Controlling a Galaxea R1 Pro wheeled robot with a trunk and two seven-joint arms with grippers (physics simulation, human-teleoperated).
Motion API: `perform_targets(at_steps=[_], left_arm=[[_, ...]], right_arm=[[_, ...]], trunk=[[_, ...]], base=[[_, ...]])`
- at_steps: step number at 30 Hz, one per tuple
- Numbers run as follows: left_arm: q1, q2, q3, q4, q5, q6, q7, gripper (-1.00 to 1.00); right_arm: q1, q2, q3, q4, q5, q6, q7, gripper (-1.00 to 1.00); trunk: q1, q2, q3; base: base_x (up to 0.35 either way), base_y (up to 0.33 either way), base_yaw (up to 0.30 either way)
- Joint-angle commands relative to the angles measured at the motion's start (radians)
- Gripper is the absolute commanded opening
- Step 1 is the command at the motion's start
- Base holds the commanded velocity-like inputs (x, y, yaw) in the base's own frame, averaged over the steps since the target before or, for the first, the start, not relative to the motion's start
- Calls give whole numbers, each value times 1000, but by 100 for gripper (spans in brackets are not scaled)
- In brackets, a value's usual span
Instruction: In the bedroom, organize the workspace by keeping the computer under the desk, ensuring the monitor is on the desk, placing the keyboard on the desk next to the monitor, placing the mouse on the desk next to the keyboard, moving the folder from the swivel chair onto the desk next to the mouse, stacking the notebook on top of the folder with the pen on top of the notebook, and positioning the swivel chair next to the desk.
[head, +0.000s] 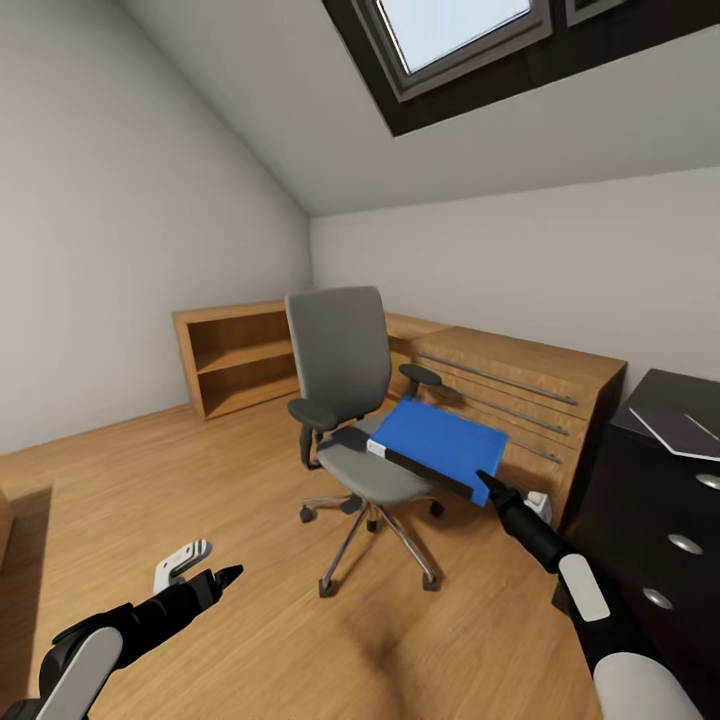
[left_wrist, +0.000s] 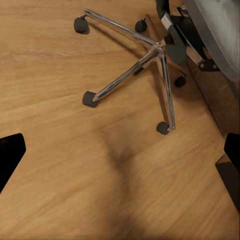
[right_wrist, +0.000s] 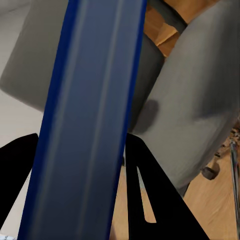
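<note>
I see grey cloth on the chair (head: 340, 370) over a shiny chrome base (left_wrist: 145, 65), a smooth blue folder (head: 440, 440), and a matt wood floor (head: 200, 470).

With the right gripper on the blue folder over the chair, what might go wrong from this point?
The right gripper pinches the folder only at one edge, so the tilted folder may swing or slip out. It hangs above the swivel chair, whose castors could roll if bumped. Carrying it to the desk, the folder might clip the low cabinet.
</note>
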Motion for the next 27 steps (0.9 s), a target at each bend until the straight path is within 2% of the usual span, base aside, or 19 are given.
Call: perform_targets(at_steps=[1,4,9,12,27], left_arm=[[-1,1,-2,0,11,0,10,100],[-1,-2,-4,15,11,0,10,100],[-1,-26,-2,43,5,-1,8,100],[-1,-32,-1,46,4,-1,8,100],[-1,-36,-2,48,4,-18,9,100]], right_arm=[[-1,0,-3,-3,-5,9,4,-100],[-1,0,-2,-12,-5,10,8,-100],[-1,0,-3,-20,-6,11,12,-100],[-1,0,-3,-21,-6,11,25,-100],[11,-1,-3,-21,-5,11,54,-100]], trunk=[[-4,7,2],[-16,28,12],[-35,63,27],[-46,84,37],[-104,189,84]], base=[[-13,-6,0],[-6,-3,0],[-1,-1,0],[0,0,0],[0,0,0]])
